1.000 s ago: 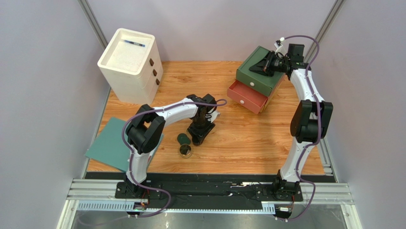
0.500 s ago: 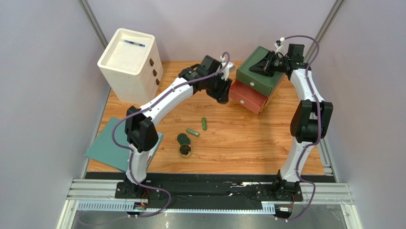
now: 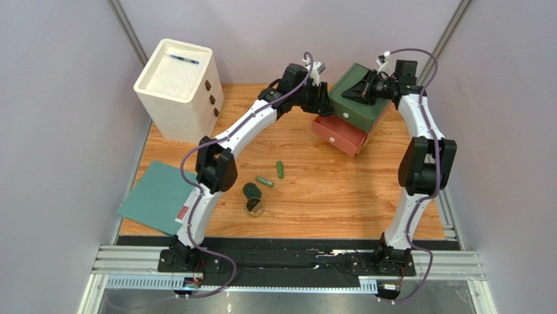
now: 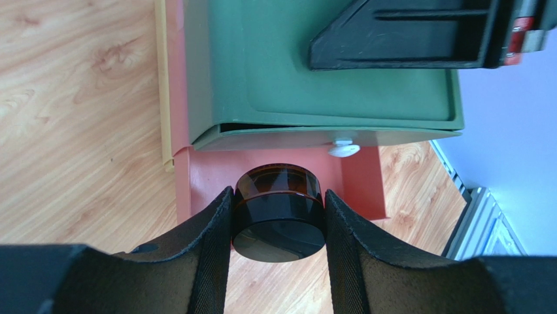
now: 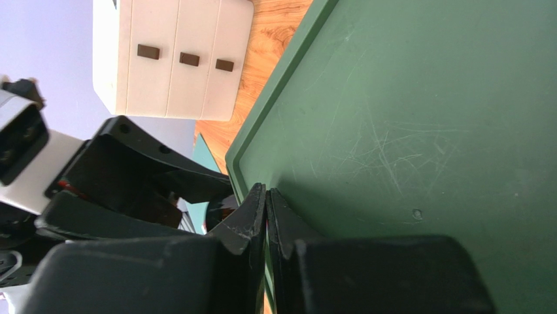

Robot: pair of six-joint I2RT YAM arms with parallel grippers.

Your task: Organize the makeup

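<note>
Top external: the left arm is stretched farther out than half a second ago, and the left gripper [image 3: 321, 99] is now at the green box's [image 3: 361, 108] corner rather than beside the red drawer's [image 3: 340, 133] front. The arm is long and the wrist pitched down. Its fingers are half-spread, clamping a dark round jar [image 4: 279, 219] by its sides, one flat end facing the wrist. The open drawer lies just beyond the fingertips. The right gripper [image 5: 265, 196] is pinched nearly together on the box top.

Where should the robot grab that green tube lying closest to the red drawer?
Probably around its middle, coming straight down from above. The green tube lies flat on the table, so closing across its narrow width should fit, clear of the other tube.
</note>
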